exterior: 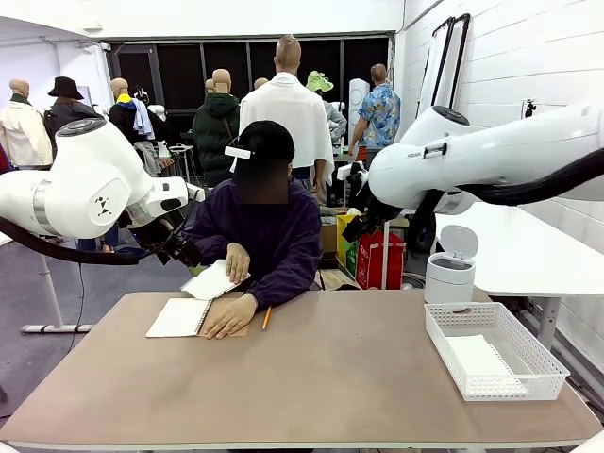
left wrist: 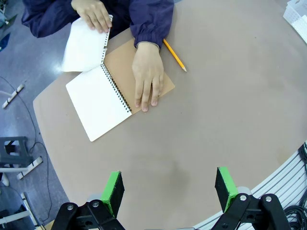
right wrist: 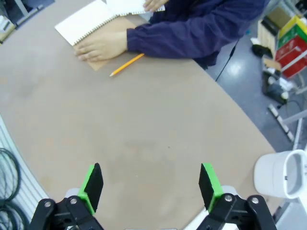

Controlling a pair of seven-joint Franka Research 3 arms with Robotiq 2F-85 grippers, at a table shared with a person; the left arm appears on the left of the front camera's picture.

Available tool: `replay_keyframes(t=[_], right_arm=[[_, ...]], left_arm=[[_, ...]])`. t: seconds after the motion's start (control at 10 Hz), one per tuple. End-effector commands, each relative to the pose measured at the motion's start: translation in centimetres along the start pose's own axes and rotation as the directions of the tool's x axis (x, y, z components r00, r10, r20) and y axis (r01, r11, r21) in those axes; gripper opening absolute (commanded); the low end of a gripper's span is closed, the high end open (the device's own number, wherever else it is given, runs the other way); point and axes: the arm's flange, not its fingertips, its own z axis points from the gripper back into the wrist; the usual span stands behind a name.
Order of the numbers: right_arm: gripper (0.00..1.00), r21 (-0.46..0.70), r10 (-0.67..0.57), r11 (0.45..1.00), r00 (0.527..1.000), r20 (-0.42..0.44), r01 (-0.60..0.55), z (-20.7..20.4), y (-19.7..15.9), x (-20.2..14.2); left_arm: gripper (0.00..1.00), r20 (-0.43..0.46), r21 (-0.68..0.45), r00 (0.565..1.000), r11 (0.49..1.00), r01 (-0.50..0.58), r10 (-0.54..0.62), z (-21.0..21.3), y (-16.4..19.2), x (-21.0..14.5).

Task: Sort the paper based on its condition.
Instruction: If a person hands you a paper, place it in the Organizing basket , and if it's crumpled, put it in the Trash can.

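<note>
Left gripper (left wrist: pixel 168 191): jaws spread wide, empty, held above the bare tabletop (left wrist: pixel 225 115); green pads (left wrist: pixel 113 190) face each other across the gap.
Right gripper (right wrist: pixel 151 187): jaws spread wide, empty, also high over the tabletop.
Paper (left wrist: pixel 85 44): one sheet, curled up and pinched along its punched edge by the person's hand (left wrist: pixel 94 13), well ahead of the left gripper and to its upper left in the left wrist view; it still meets the notebook's spiral.
More paper (exterior: pixel 479 359): white sheets lying flat in the basket (exterior: pixel 453 342).
Notebook (left wrist: pixel 98 103): open, white page up, brown cover under the person's other hand (left wrist: pixel 147 79), which presses flat on it; ahead of the left gripper, far ahead and to the left of the right gripper in its wrist view.
Pencil (left wrist: pixel 174 55): yellow, on the tabletop just beside the notebook, on its side toward the basket, apart from both grippers.
Basket: white mesh, on the tabletop beneath the right arm in the front view.
Bin (right wrist: pixel 280 175): white, lid up, on the tabletop, to the right of the right gripper in its wrist view.
</note>
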Motion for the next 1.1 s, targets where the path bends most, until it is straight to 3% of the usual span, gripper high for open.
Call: replay_keyframes(t=[0.0,0.5,0.6,1.0], right_arm=[[1.00,0.009,0.018,1.000,0.998,0.063,-0.019,0.5,-0.1,-1.7],[1.00,0.067,0.056,0.996,0.992,0.114,-0.063,0.7,0.0,-2.3],[1.00,0.016,0.033,0.999,0.998,0.056,-0.034,1.3,0.4,-1.1],[1.00,0.016,0.033,0.999,0.998,0.056,-0.034,1.3,0.4,-1.1]], left_arm=[[1.00,0.005,-0.010,1.000,1.000,-0.004,0.004,0.1,0.1,0.0],[1.00,0.005,-0.010,1.000,1.000,-0.004,0.004,0.1,0.1,0.0],[1.00,0.005,-0.010,1.000,1.000,-0.004,0.004,0.1,0.1,0.0],[1.00,0.005,-0.010,1.000,1.000,-0.004,0.004,0.1,0.1,0.0]])
